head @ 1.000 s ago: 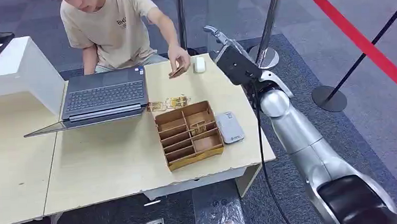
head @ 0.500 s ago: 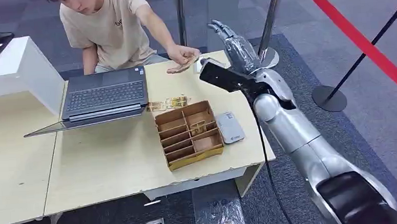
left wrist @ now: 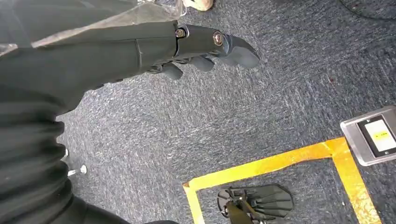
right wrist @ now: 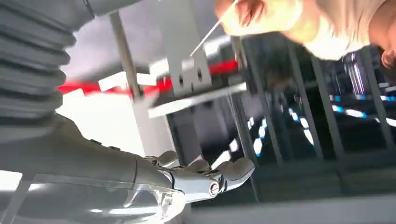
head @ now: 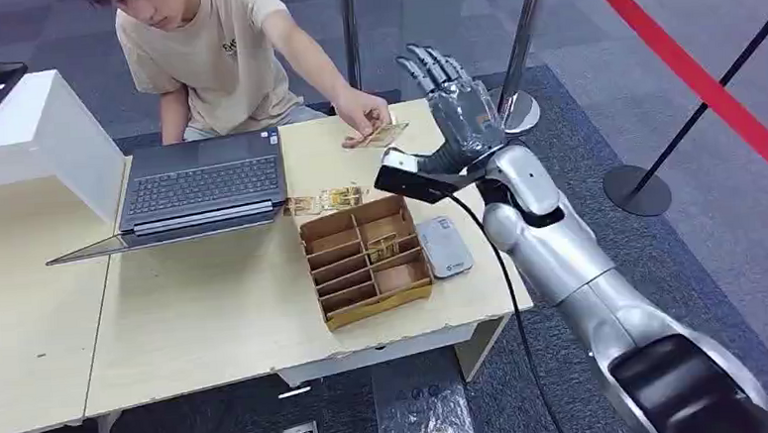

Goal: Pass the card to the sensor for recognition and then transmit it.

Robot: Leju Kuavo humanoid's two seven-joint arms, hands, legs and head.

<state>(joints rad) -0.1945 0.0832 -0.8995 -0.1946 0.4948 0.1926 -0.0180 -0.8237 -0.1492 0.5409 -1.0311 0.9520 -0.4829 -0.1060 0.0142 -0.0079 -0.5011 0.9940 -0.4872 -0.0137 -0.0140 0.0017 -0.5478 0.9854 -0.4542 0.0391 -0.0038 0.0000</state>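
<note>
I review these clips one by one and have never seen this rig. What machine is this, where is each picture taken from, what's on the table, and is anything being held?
It is a humanoid robot. The head view looks down on a table; the other two pictures come from wrist cameras. Its right hand is raised, fingers spread, empty. The left hand hangs over carpet, holding nothing. On the table lie a laptop, a compartmented wooden box and a grey card reader beside it. The seated person's hand holds a card.
</note>
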